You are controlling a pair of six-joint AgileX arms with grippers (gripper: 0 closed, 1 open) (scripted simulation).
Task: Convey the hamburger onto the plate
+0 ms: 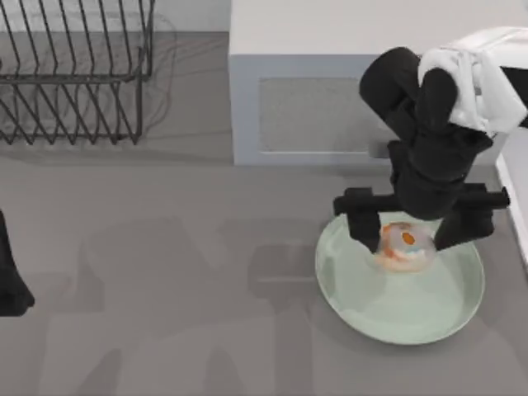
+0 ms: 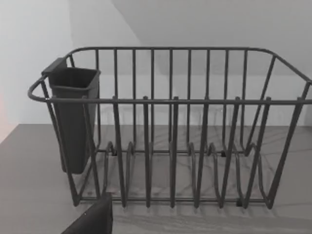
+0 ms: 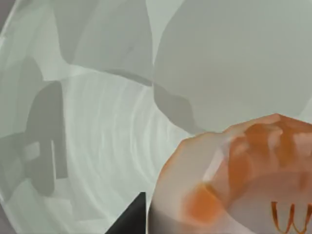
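- Grey tabletop carried everything, with wide bare room along its near edge and through the middle.
- Near the table's right edge sat the plate, its near half free.
- Over the plate's far part, the right gripper held the hamburger between spread fingers, probably so it would land well inside the rim; whether the hamburger touched the plate, I could not tell.
- Beyond the plate stood a pale cabinet, close behind the arm.
- My left arm was parked at the left edge, facing the wire rack in the far left corner.
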